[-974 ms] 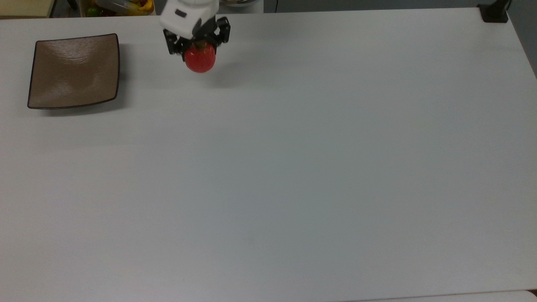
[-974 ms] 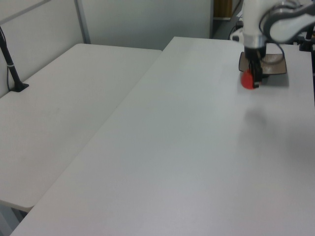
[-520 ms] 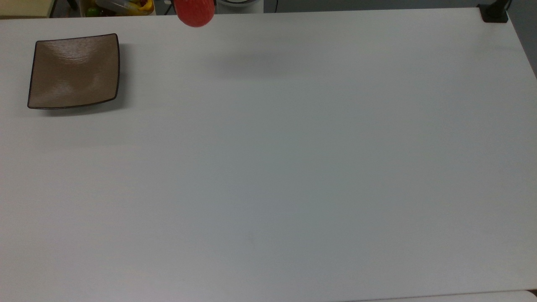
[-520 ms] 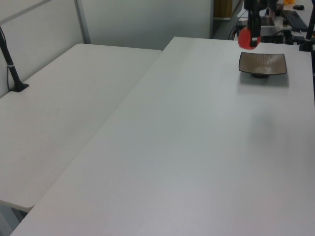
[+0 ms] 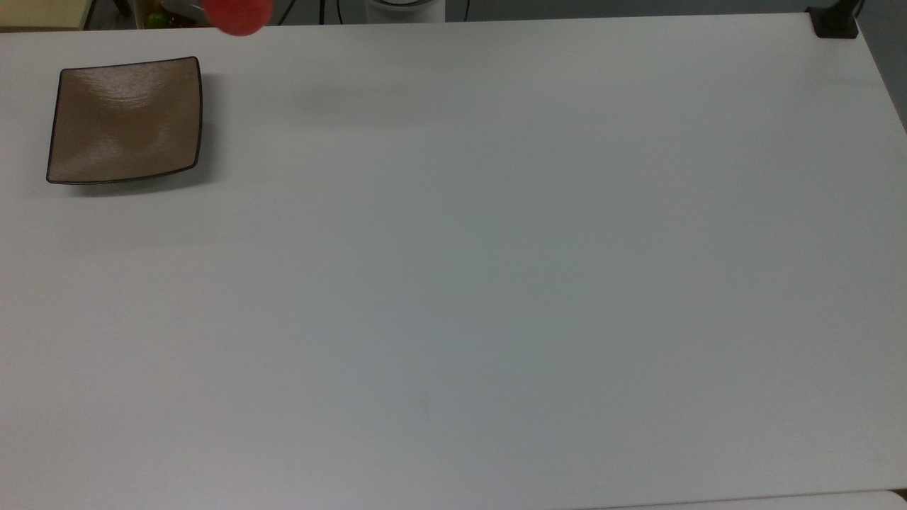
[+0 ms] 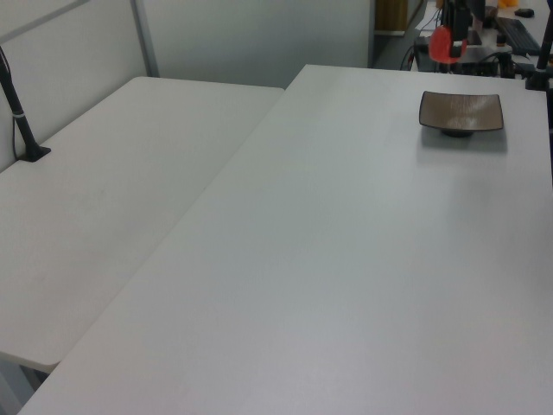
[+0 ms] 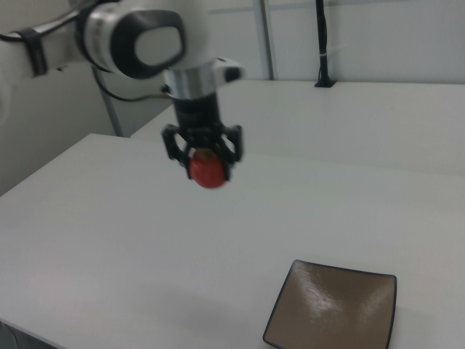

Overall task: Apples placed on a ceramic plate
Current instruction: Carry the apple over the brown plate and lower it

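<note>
Plate, top view: I log the ceramic plate (image 5: 124, 120) at the top view's left, flat on the white table (image 5: 496, 283), bare, nothing on it
Apple, top view: the apple (image 5: 237, 15) sits at the upper edge, to the right of the plate and above its top-right corner; no contact between them
Arm, right view: the arm (image 7: 131, 36) enters from the right view's upper left and points straight down
Claw, right view: the gripper (image 7: 207, 171) has its black fingers (image 7: 174, 147) closed against the apple (image 7: 207, 171), which hangs from them in the air, well above the table (image 7: 94, 233)
Plate, right view: the plate (image 7: 334, 309) lies low at the right view's right, below and to the right of the held apple
Left view: the apple (image 6: 441, 43) and the dark gripper (image 6: 449, 39) hang above and just left of the plate (image 6: 460, 111), beyond its far edge
Deciding relation: I judge the plate to lie sideways and down from the claw, not beneath it; a short travel toward the top view's left must come before any descent
Axis: the plate is square and the apple round, so I see no need to turn the wrist
Task state: apple not yet on the plate; carry in progress, by my judgement
Risk: opening here would drop the apple onto bare table, where I expect it to roll
</note>
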`<state>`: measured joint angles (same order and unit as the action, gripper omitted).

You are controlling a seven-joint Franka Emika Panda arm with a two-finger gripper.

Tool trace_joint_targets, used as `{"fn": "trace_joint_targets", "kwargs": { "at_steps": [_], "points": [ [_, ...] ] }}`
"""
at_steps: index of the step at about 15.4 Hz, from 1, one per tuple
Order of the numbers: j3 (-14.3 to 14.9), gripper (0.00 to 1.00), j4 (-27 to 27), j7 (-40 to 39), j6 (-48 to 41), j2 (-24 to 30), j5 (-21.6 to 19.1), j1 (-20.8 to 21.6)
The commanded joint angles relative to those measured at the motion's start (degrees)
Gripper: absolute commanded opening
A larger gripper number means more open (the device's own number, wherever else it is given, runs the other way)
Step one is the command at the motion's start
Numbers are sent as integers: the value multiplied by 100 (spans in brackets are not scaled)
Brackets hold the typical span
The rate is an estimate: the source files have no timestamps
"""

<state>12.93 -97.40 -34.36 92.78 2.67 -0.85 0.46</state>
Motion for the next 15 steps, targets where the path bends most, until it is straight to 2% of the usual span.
{"fn": "trace_joint_targets", "kwargs": {
  "at_steps": [1,3,9,12,15],
  "points": [
    [271,0,204,-1097,545,-513,-108,-397],
    [403,0,99,-1502,985,-775,-91,-538],
    [404,0,-200,-2249,2277,-1593,146,-1065],
    [404,1,-612,-2680,2840,-1779,348,-1267],
    [404,1,-973,-2760,3219,-1823,454,-1285]
  ]
}}
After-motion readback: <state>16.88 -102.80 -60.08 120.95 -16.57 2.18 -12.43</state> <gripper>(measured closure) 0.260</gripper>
